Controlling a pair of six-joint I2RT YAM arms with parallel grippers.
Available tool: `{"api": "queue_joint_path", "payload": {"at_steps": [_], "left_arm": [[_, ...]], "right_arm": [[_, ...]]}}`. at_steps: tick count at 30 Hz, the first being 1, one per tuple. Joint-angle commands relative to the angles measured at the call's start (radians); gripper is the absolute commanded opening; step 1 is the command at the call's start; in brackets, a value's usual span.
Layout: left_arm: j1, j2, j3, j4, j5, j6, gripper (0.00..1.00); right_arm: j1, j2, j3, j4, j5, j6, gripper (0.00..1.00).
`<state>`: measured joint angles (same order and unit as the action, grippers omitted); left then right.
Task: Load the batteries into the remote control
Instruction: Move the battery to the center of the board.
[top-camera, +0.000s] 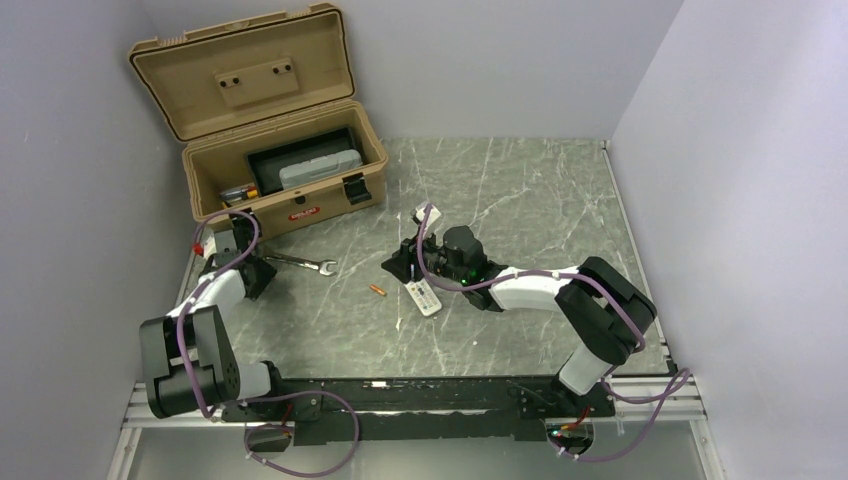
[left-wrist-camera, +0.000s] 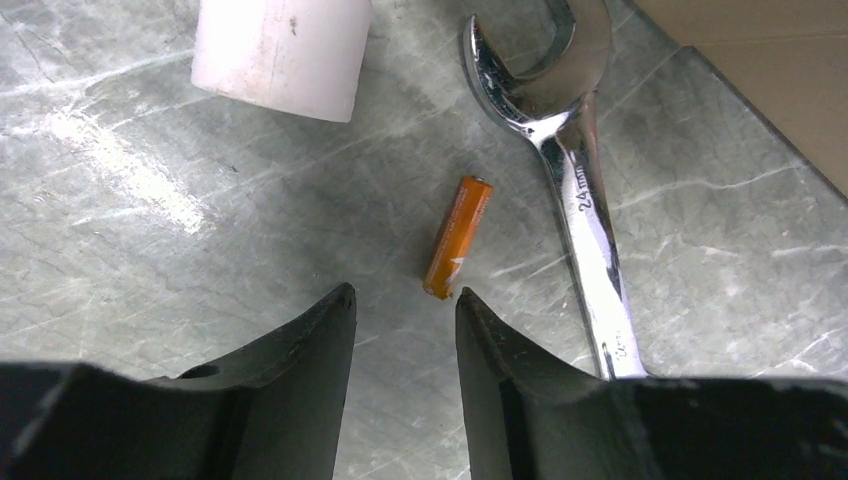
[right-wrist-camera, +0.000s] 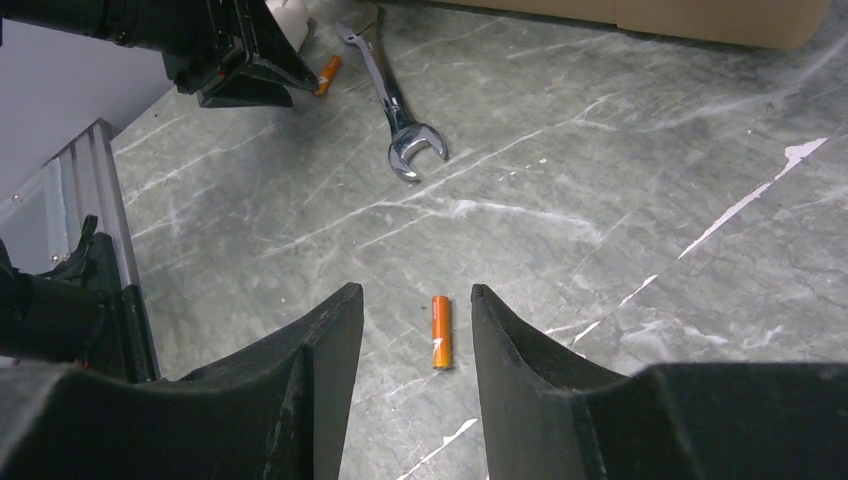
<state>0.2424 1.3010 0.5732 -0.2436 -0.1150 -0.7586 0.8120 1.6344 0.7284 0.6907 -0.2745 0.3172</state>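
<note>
**Top view.** I see the remote control (top-camera: 424, 297) lying near the middle of the table (top-camera: 520, 200), close by the right arm's wrist. The first battery (top-camera: 377, 291) lies just to its left, not touching it. A wrench (top-camera: 300, 264) lies in front of the open tan toolbox (top-camera: 285, 190).

**Left wrist view.** My left gripper (left-wrist-camera: 405, 295) has its fingers apart and clasps nothing. The second battery (left-wrist-camera: 458, 236) lies on the table just ahead of the tips, beside the wrench shaft and near a white block (left-wrist-camera: 280, 50).

**Right wrist view.** My right gripper (right-wrist-camera: 416, 292) also stands apart and empty. The first battery lies flat on the table in the gap at its tips, untouched.
</note>
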Motion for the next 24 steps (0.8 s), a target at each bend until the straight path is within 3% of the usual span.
{"api": "queue_joint_path", "payload": {"at_steps": [1,24], "left_arm": [[0.001,0.018,0.043,0.031,-0.03,0.026,0.46],[-0.002,0.111,0.086,0.05,-0.012,0.031,0.42]], "right_arm": [[-0.01,-0.011,0.029,0.031,-0.007,-0.012,0.47],[-0.027,-0.011,0.019,0.037,-0.007,-0.005,0.47]]}}
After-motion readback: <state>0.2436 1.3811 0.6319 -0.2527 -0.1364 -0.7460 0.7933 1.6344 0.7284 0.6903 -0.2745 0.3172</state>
